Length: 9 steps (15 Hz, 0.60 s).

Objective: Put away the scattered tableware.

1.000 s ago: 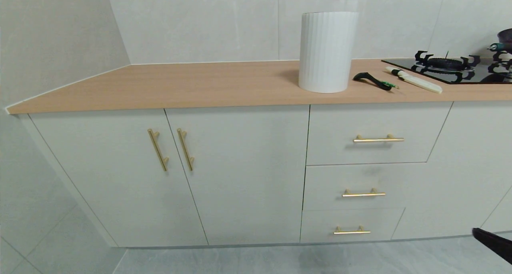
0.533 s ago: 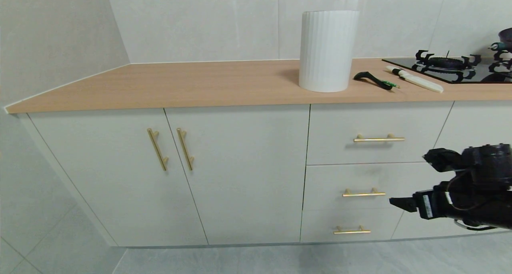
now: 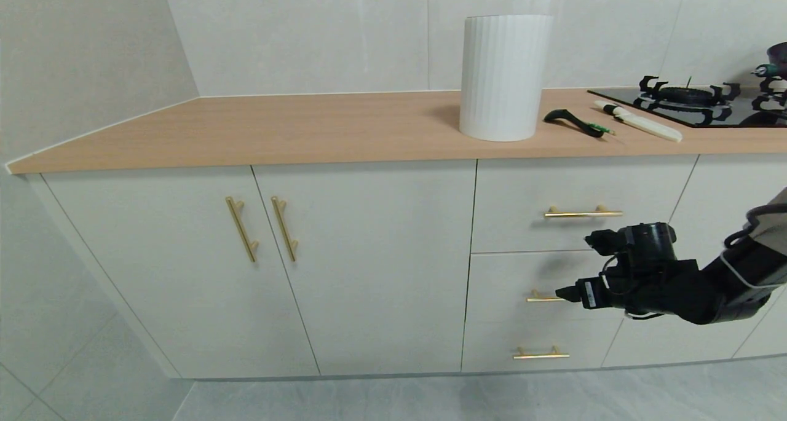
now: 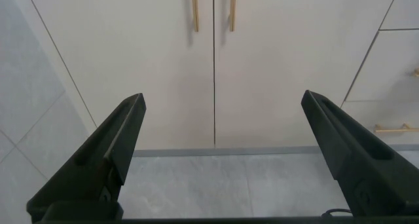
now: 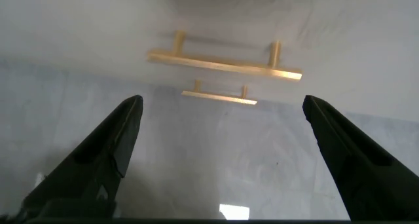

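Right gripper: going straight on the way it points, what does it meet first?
Probably the middle drawer's gold handle, just ahead of the open right gripper; if it passes beside it, the drawer front. Depth is unclear.

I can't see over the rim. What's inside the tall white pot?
The tall white pot hides its inside behind its ribbed wall. Beside it on the counter lie a black tool and a white knife.
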Tool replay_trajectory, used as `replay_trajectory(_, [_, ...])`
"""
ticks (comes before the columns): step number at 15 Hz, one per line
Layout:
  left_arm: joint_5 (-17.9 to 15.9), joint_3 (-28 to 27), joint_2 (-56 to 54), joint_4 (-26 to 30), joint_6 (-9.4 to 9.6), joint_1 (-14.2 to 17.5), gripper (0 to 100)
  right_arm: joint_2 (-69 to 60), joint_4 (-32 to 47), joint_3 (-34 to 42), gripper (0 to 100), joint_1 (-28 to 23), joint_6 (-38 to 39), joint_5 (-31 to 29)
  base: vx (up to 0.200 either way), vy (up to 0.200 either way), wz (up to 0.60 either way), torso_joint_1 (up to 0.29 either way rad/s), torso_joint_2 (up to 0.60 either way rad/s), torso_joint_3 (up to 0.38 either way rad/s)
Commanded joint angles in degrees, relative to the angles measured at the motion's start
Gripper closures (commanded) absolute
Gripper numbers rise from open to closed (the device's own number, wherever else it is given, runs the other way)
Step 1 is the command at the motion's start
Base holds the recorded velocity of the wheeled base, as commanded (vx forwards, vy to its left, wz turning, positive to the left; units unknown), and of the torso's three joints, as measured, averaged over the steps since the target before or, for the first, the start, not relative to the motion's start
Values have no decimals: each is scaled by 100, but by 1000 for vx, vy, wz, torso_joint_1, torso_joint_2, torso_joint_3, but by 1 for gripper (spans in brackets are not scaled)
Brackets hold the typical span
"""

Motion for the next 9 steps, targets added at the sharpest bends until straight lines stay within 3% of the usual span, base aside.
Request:
replay_trajectory(1, [1,0,7,1,-1,1,0,595,-187,-304,0,11,14,-181,0,0,0,0,0,0])
replay_trajectory(6, [1,0,7,1,-1,1,0,1201,-1470,-242,0,20,5,-445,0,0,0,0,0,0])
replay_trajectory(9, [1,0,7,1,-1,1,0,1430,-1620,-330,0,29,5,-550,0,0,0,0,0,0])
